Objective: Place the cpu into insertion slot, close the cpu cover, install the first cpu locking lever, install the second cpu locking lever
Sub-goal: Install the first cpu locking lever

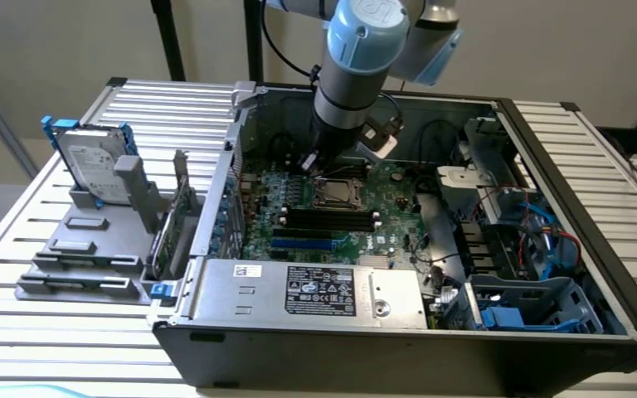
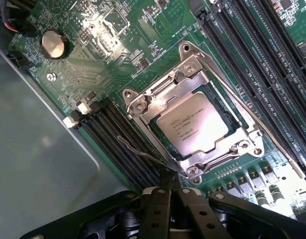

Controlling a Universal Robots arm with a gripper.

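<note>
arm (image 1: 347, 99): grey tube | joint cap (image 1: 368, 29): pale blue, round | jaws: black linkage, round screws

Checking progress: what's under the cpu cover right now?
The cpu shows through the cut-out of the cpu cover, seated in the insertion slot. Its edges and the slot's contacts are hidden.

Plain beige wall (image 1: 584, 50), slatted metal table (image 1: 64, 340), black upright posts (image 1: 167, 41)

arm (image 1: 354, 75): reaching steeply down | tool (image 2: 170, 185): jaws closed, pointing downward
</note>
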